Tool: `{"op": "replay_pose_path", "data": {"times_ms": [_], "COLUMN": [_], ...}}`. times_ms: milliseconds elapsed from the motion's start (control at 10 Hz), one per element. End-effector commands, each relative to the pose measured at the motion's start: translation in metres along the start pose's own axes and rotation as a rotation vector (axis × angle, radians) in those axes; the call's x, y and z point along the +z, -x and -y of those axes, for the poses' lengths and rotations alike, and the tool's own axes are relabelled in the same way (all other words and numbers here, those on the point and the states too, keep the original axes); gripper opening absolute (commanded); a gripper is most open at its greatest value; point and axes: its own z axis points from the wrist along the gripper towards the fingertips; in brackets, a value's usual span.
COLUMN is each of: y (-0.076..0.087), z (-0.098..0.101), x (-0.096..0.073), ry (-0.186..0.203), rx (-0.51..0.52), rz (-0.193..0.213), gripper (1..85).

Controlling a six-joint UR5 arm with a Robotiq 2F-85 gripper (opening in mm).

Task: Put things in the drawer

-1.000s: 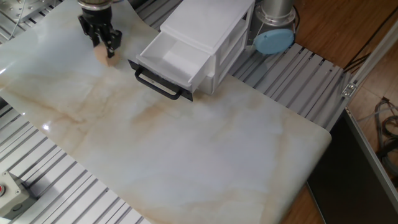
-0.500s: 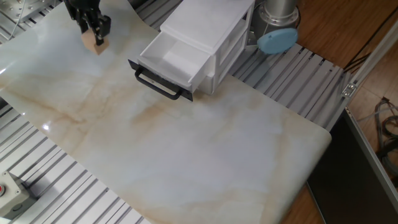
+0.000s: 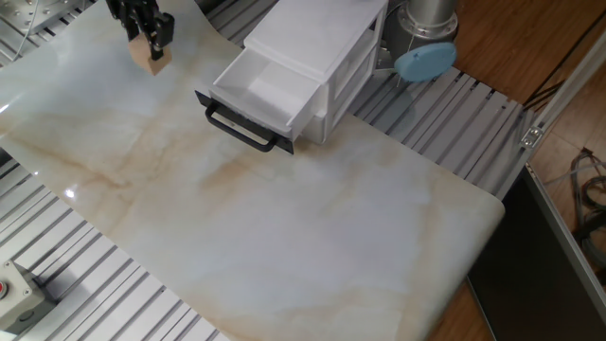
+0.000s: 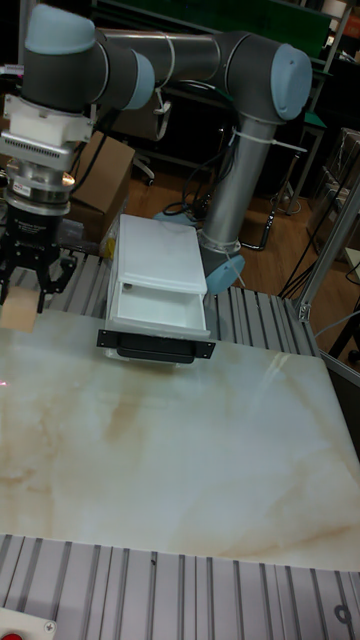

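A small light-tan wooden cube (image 3: 151, 61) (image 4: 18, 314) hangs above the far left corner of the marble table, and my gripper (image 3: 150, 47) (image 4: 24, 298) is shut on it from above. The white drawer (image 3: 258, 87) (image 4: 160, 308) with the long black bar handle (image 3: 240, 128) (image 4: 155, 348) is pulled open from the white cabinet (image 3: 317, 43) (image 4: 155, 255), and what shows of its inside is bare. The cube is well to the left of the open drawer.
A light-blue round disc (image 3: 421, 62) (image 4: 228, 272) is at the arm's base to the right of the cabinet. Ribbed aluminium rails (image 3: 85, 284) border the marble top (image 3: 312, 218). A grey button box (image 3: 14, 298) sits at the front left corner.
The gripper has risen with the cube from the table surface and shifted toward the back left, then slightly right. The drawer has not moved.
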Motion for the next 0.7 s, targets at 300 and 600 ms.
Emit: {"op": "replay_pose_path", "data": {"times_ms": [300, 600], "y": [0.031, 0.005], "z": [-0.034, -0.043], "x": [-0.011, -0.023], "ry": [0.102, 0.125], "rx": [-0.210, -0.178], "rz": [0.133, 0.035], "gripper": [1.0, 1.0]}}
